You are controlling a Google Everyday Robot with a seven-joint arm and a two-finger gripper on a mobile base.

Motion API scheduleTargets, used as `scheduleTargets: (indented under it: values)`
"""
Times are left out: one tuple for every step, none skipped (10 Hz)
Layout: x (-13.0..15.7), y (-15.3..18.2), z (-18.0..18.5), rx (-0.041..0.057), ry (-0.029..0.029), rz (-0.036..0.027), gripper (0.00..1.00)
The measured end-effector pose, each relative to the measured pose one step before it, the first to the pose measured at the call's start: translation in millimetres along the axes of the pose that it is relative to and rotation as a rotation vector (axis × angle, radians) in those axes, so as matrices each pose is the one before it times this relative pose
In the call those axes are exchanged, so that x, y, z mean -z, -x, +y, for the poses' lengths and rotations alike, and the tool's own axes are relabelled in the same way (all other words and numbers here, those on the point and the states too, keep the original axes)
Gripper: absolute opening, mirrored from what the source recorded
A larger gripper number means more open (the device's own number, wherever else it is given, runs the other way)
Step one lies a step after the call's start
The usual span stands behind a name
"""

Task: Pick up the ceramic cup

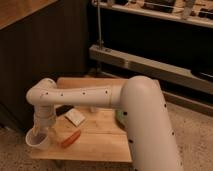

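The ceramic cup (35,142) is small, white and tapered, with a tan inside. It is at the front left corner of the wooden table (100,142). My gripper (41,131) points straight down from the wrist at the left end of my white arm. It sits right over the cup's rim and reaches into or around it. I cannot tell whether the cup rests on the table or is held just above it.
An orange sausage-shaped thing (71,138) lies on the table right of the cup. A flat white card (75,117) lies behind it. A green thing (119,118) shows partly behind my arm. A dark counter wall and a metal shelf frame (150,65) stand behind the table.
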Motion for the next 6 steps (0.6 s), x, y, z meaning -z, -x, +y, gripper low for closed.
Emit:
scheduleTargets:
  values:
    - [-4.15, -1.19, 0.38, 0.00224, 0.00066, -0.00021, 0.59]
    - [-2.83, -1.03, 0.55, 0.00055, 0.00141, 0.00009, 0.59]
    - [-2.14, -0.66, 0.12, 0.00075, 0.00043, 0.00019, 0.59]
    - [-1.20, -0.23, -0.04, 0.00022, 0.00005, -0.00033, 0.59]
    - [-0.62, -0.06, 0.59, 0.00029, 0.00143, 0.00059, 0.59]
    - [-0.23, 0.22, -0.11, 0.00104, 0.00043, 0.00043, 0.55]
